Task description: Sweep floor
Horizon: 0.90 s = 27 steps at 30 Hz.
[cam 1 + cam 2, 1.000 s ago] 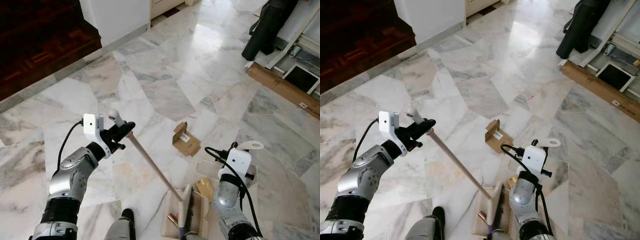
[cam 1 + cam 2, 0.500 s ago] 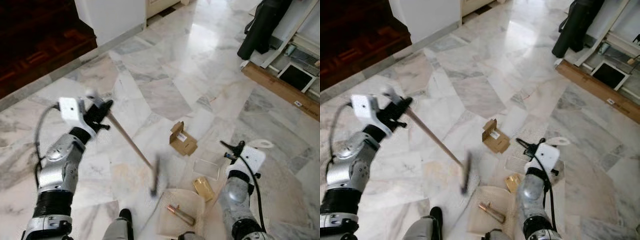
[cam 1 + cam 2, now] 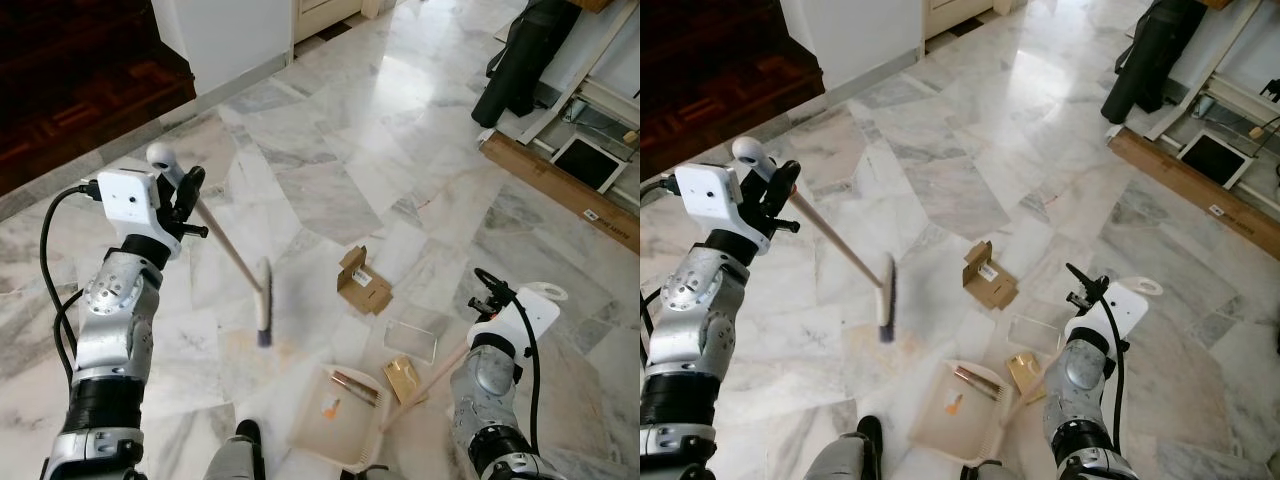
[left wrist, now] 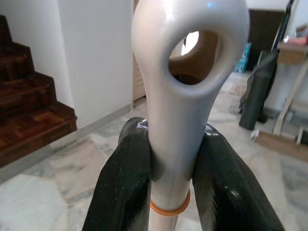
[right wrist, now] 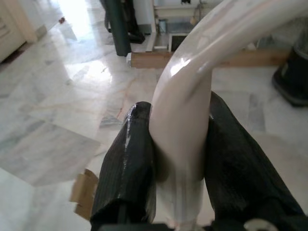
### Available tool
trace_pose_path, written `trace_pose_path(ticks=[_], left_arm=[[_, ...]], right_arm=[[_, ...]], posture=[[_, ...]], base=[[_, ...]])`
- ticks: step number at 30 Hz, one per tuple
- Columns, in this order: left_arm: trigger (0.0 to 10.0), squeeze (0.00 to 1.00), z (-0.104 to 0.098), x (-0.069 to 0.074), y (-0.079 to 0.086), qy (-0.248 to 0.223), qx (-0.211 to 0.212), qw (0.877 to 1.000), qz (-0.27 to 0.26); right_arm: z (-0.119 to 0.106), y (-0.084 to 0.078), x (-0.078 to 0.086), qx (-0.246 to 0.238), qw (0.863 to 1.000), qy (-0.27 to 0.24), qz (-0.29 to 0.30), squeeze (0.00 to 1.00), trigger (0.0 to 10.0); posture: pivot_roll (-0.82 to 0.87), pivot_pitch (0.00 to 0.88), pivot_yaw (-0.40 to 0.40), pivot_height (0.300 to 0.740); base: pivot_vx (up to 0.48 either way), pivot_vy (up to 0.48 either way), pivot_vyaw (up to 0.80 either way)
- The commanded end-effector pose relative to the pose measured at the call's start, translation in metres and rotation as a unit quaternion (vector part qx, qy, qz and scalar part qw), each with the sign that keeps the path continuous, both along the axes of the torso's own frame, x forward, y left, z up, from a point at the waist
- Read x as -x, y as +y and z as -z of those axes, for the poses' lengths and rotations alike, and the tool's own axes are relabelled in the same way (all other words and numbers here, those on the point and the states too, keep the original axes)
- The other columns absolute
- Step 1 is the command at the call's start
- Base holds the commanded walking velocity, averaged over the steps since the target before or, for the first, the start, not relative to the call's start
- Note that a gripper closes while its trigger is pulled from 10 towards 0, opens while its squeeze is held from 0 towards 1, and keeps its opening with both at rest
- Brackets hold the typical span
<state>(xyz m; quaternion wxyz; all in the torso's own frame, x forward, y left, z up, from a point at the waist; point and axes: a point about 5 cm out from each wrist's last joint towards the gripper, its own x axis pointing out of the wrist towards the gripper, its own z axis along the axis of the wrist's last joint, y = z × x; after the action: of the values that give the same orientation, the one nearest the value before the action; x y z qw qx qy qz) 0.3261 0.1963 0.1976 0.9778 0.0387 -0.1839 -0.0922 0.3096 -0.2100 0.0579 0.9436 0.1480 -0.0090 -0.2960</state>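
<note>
My left gripper [image 3: 188, 194] is shut on the grey top end of a wooden-handled broom [image 3: 228, 252], held out to my left. In the left wrist view its fingers [image 4: 126, 173] clamp the grip just under the hanging loop. The broom head [image 3: 263, 303] hangs blurred over the marble, left of the litter. My right gripper [image 3: 487, 292] is shut on the curved cream handle of the dustpan [image 3: 318, 432]; its fingers [image 5: 127, 163] press both sides. A brown stick and an orange scrap lie in the pan. A cardboard scrap [image 3: 363, 282], a clear plastic piece [image 3: 412, 340] and a gold wrapper [image 3: 403, 376] lie on the floor.
Dark wooden stairs [image 3: 80, 80] and a white wall corner [image 3: 230, 35] stand at the far left. A black bag [image 3: 520, 60], a long cardboard box and a framed panel [image 3: 585, 160] line the far right. My own foot [image 3: 245, 435] is near the pan.
The broom has swung out of the dustpan, up and to my left. The dustpan has shifted left and away from the gold wrapper, and my right gripper has moved right.
</note>
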Motion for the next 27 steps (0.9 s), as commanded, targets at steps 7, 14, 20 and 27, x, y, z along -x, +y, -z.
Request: trace_pose_path(ticks=[7, 14, 20, 27], left_arm=[[10.0, 0.00, 0.001, -0.001, -0.010, -0.018, -0.017, 1.000, 0.014], [10.0, 0.00, 0.006, -0.003, -0.018, 0.011, -0.027, 0.997, 0.069], [10.0, 0.00, -0.007, -0.003, -0.016, -0.001, -0.018, 0.996, 0.085], [10.0, 0.00, -0.020, -0.001, -0.003, 0.011, -0.139, 0.984, 0.115]], right_arm=[[-0.020, -0.002, -0.007, -0.069, 0.995, -0.075, 0.021, 0.00, 10.0], [-0.034, -0.004, -0.011, -0.051, 0.993, -0.106, -0.008, 0.00, 10.0], [-0.035, -0.004, -0.010, -0.042, 0.993, -0.106, -0.015, 0.00, 10.0], [-0.035, -0.008, -0.008, -0.036, 0.994, -0.104, -0.017, 0.00, 10.0]], posture=[[0.19, 0.102, -0.058, 0.740], [0.19, 0.092, -0.072, 0.740], [0.19, 0.085, -0.082, 0.740], [0.20, 0.075, -0.086, 0.740]], base=[[0.000, 0.000, 0.00], [0.000, 0.000, 0.00], [0.000, 0.000, 0.00], [0.000, 0.000, 0.00]])
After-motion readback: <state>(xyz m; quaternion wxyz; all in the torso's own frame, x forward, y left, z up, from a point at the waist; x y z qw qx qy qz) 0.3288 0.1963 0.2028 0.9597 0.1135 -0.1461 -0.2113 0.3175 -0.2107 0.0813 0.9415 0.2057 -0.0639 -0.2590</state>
